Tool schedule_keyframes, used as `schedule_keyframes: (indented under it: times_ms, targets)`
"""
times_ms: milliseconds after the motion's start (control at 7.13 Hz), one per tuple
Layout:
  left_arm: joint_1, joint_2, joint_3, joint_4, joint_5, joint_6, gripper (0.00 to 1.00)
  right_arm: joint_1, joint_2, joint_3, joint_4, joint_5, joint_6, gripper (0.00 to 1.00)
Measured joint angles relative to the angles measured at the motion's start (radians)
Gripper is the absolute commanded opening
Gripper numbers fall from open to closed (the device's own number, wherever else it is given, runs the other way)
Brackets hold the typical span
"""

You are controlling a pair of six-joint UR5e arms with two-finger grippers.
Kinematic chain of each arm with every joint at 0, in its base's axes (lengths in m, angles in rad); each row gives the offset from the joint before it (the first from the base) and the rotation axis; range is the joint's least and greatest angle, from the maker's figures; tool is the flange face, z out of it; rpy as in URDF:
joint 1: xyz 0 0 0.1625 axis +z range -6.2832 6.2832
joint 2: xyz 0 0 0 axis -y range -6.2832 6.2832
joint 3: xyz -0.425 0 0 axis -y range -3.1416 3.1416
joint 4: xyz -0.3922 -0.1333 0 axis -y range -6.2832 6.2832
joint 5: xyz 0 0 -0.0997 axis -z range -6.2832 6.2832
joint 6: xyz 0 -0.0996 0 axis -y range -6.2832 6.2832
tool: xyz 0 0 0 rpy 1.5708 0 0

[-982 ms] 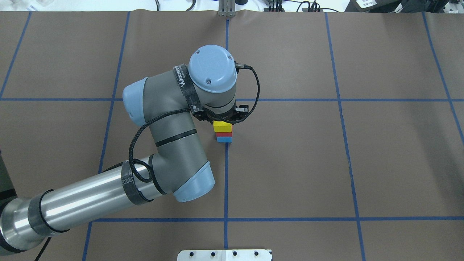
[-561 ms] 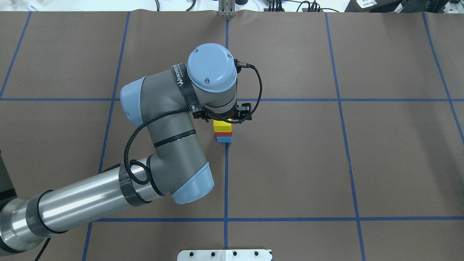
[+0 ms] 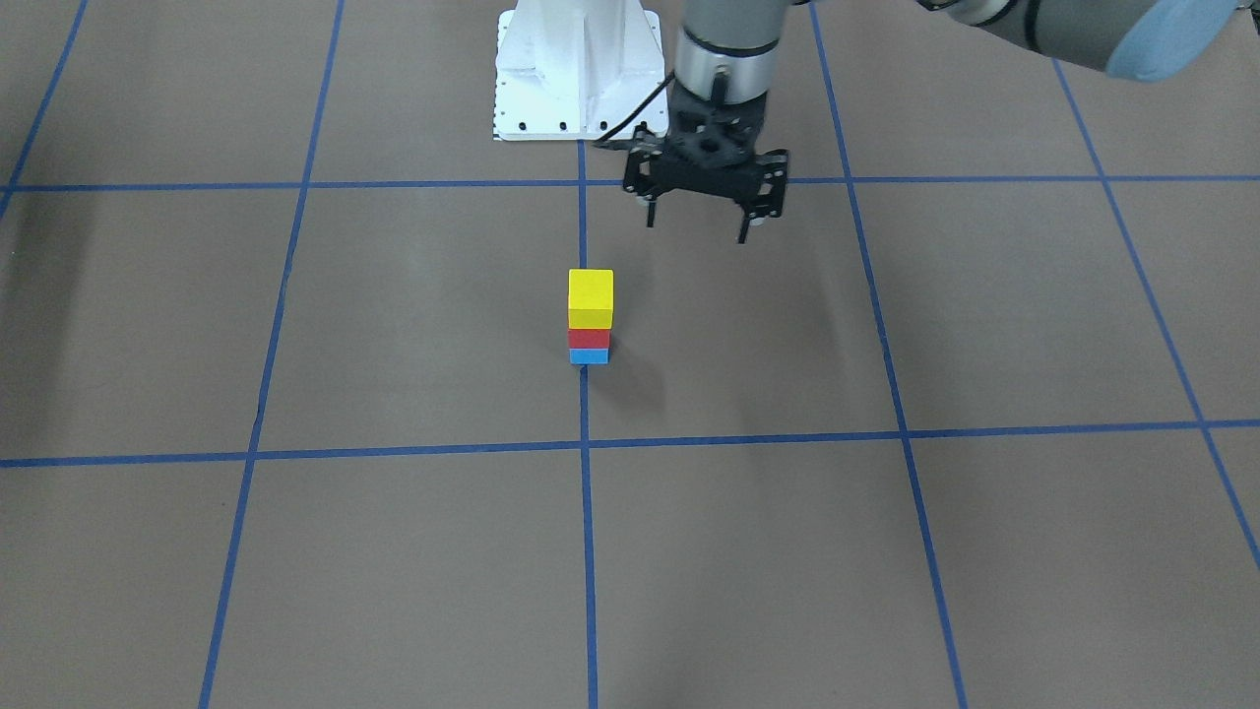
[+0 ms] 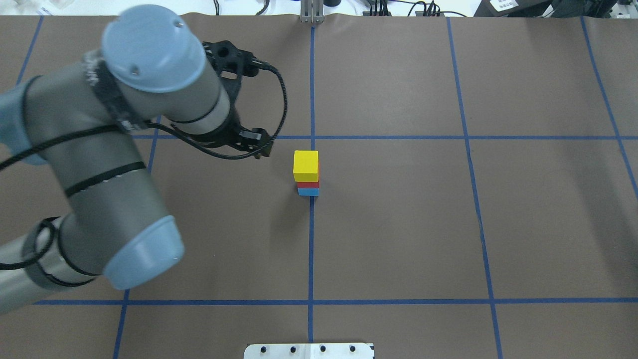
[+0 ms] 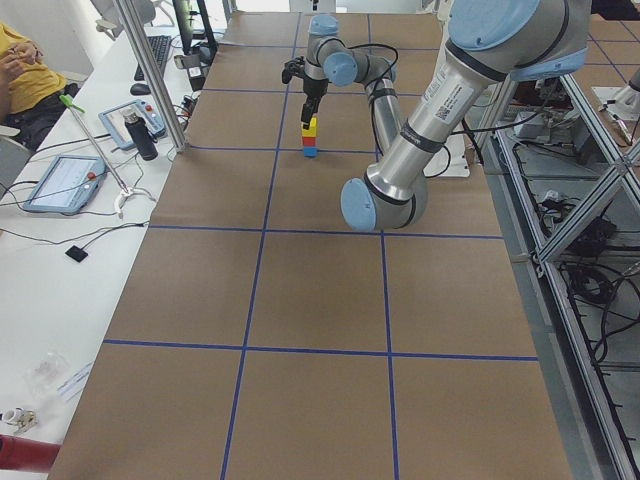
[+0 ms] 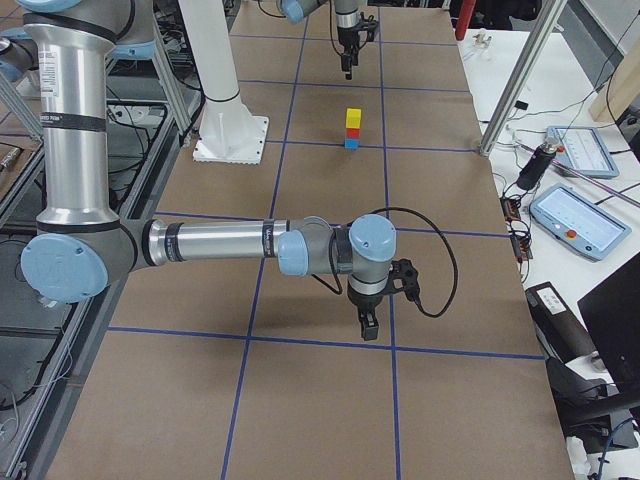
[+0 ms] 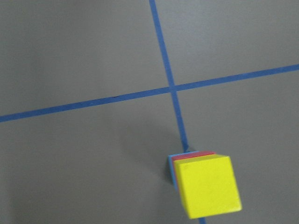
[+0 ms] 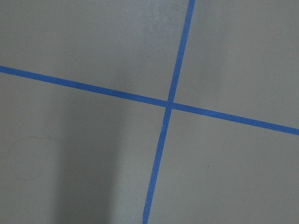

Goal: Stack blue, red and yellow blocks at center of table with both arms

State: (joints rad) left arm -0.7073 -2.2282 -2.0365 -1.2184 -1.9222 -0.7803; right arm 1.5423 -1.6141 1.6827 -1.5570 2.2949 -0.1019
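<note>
At the right end, you cannot tell whether right gripper [image 6: 368, 325] is spread; at centre, yellow block [image 4: 305, 165] tops red block [image 4: 309, 184] on blue block [image 4: 308, 191], likely light, rigid, tippy; pinch opposite flat sides; beyond, leftward, left gripper [image 3: 697, 228] hangs spread, empty.

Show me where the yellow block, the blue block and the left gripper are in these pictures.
yellow block [image 4: 305, 163]: overhead exterior view, top face.
blue block [image 4: 308, 192]: overhead exterior view, visible side face.
left gripper [image 3: 697, 228]: exterior front-facing view, midway between fingertips.
</note>
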Motion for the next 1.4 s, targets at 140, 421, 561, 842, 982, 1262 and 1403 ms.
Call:
schedule_keyframes:
  times_ms: [140,421,561,842,982,1262,1403]
  targets:
    - [-0.111,0.126,-0.076,0.011,-0.075,0.165,1.0,0.017,-0.009,0.0,0.0,-0.001,-0.01,0.99]
    - [-0.417,0.343,-0.094,0.011,-0.237,0.602,1.0,0.058,-0.029,-0.001,0.0,-0.002,-0.056,0.99]
    - [-0.575,0.415,-0.034,0.005,-0.3,0.81,1.0,0.072,-0.04,0.0,0.0,-0.002,-0.068,0.99]
    - [-0.782,0.507,0.115,-0.038,-0.345,1.056,1.0,0.08,-0.048,0.0,0.0,-0.001,-0.073,0.99]
    - [-0.828,0.576,0.163,-0.092,-0.349,1.09,1.0,0.08,-0.049,-0.001,0.0,-0.001,-0.073,0.99]
    - [-0.886,0.728,0.25,-0.294,-0.397,1.112,1.0,0.081,-0.05,-0.001,0.0,0.0,-0.073,1.0]
    - [-0.921,0.798,0.297,-0.472,-0.472,1.115,1.0,0.081,-0.05,-0.001,0.0,0.0,-0.073,0.99]
